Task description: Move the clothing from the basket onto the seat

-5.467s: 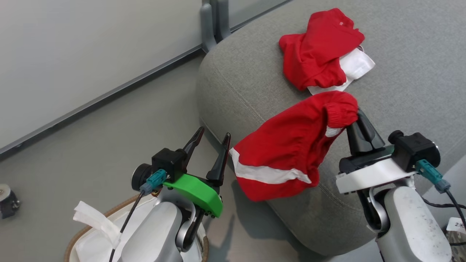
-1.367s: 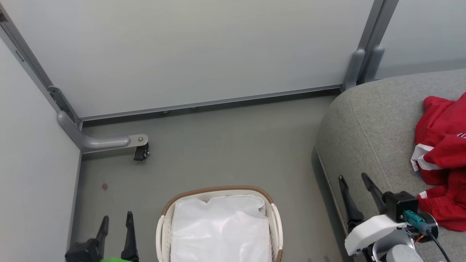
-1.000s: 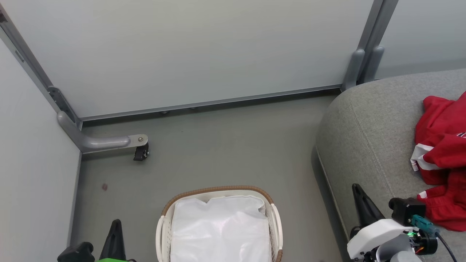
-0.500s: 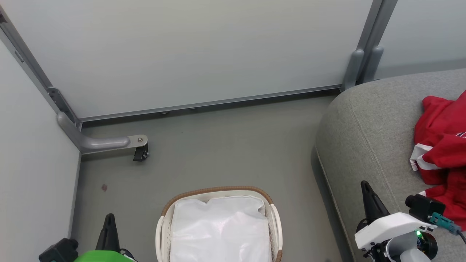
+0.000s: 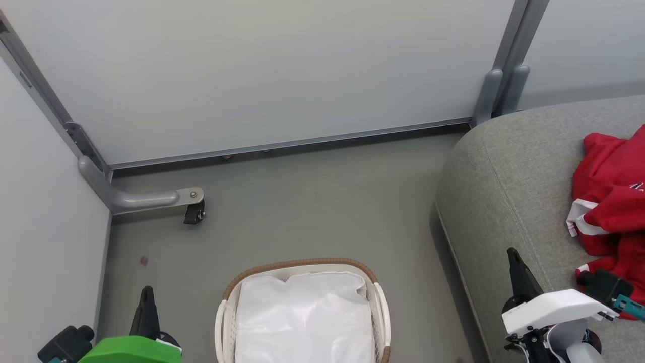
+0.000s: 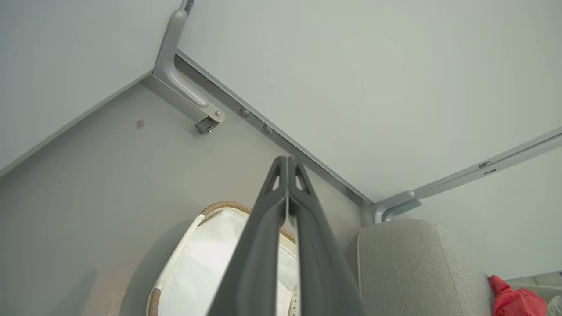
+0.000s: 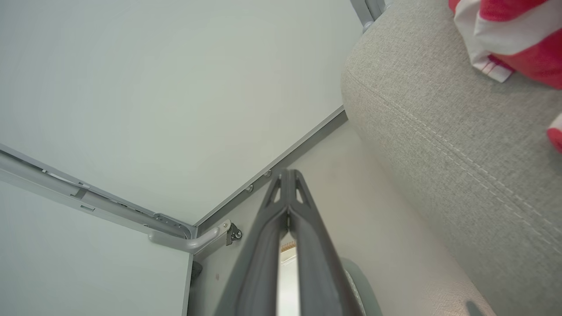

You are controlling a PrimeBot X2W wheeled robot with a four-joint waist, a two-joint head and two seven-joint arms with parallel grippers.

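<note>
Both arms have sunk lower since a second ago. The seat (image 5: 509,191) holds the red clothing (image 5: 609,201); the basket (image 5: 302,263) beside it carries a white liner (image 5: 302,317). Left pincer (image 5: 147,291) and right pincer (image 5: 513,252) are closed, empty. I'd check the liner's folds before parking.

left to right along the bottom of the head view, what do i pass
left gripper → white perforated plastic basket with brown woven rim → right gripper → bright red fabric clothing with white trim

Head looks down, wrists forward, all share seat (image 5: 504,176)
</note>
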